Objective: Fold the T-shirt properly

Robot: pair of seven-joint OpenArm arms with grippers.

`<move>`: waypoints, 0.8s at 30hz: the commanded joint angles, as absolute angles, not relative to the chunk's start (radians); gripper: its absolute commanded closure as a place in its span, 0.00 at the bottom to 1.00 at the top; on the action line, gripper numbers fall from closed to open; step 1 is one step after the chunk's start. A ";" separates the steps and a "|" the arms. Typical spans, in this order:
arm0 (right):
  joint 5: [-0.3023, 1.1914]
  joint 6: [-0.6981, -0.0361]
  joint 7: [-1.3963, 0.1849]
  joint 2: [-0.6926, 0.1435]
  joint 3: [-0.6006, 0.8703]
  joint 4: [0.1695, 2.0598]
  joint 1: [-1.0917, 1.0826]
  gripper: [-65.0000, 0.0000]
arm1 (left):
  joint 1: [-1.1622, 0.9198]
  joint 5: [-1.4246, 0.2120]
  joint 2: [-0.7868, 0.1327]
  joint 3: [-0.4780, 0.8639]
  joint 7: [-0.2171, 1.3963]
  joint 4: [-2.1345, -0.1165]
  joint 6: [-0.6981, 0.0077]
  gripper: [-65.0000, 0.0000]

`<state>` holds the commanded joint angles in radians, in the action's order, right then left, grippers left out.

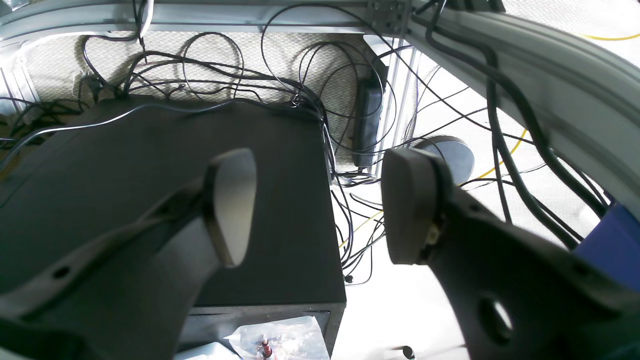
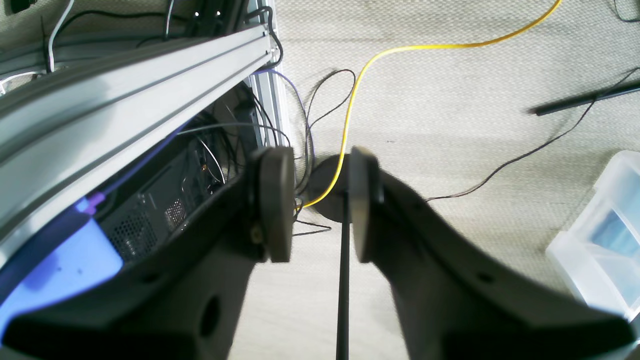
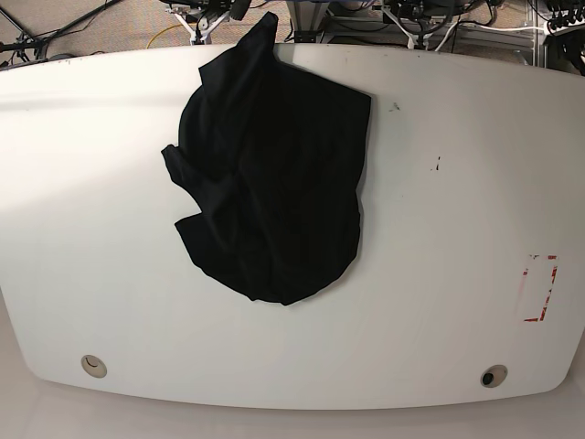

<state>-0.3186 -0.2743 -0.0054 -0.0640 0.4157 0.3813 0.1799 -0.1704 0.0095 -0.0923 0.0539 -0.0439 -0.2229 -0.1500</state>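
Lying crumpled on the white table, the T-shirt sits left of the table's middle in the base view, one corner reaching the far edge. It is plain black cloth, soft and limp, bunched into ridges along its left side, with no print showing. I judge it light and floppy, likely to sag and slide on the smooth tabletop, so a pinch at a hem corner or shoulder seam looks best. Neither arm is over the table. The left gripper hangs with its jaws spread wide and nothing between them, over a dark box and tangled cables. The right gripper is parted and empty too, above carpet and a yellow cable.
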 joint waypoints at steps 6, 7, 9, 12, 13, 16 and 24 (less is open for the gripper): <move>-0.321 -0.272 0.005 -0.048 0.406 0.366 0.150 0.73 | -0.090 0.033 -0.082 0.058 0.013 -0.163 -0.153 0.43; -0.321 -0.272 0.005 -0.048 0.406 0.366 0.150 0.73 | -0.090 0.033 -0.082 0.058 0.013 -0.163 -0.153 0.43; -0.321 -0.272 0.005 -0.048 0.406 0.366 0.150 0.73 | -0.090 0.033 -0.082 0.058 0.013 -0.163 -0.153 0.43; -0.321 -0.272 0.005 -0.048 0.406 0.369 0.151 0.73 | -0.091 0.031 -0.082 0.058 0.013 -0.168 -0.154 0.43; -0.321 -0.272 0.005 -0.048 0.406 0.371 0.154 0.73 | -0.093 0.030 -0.084 0.058 0.012 -0.170 -0.154 0.43; -0.321 -0.274 0.005 -0.048 0.406 0.374 0.157 0.73 | -0.120 0.027 -0.084 0.059 -0.025 -0.185 -0.156 0.43; -0.321 -0.277 0.033 -0.025 0.407 0.524 0.259 0.73 | -0.242 0.031 -0.085 0.058 -0.099 -0.351 -0.157 0.43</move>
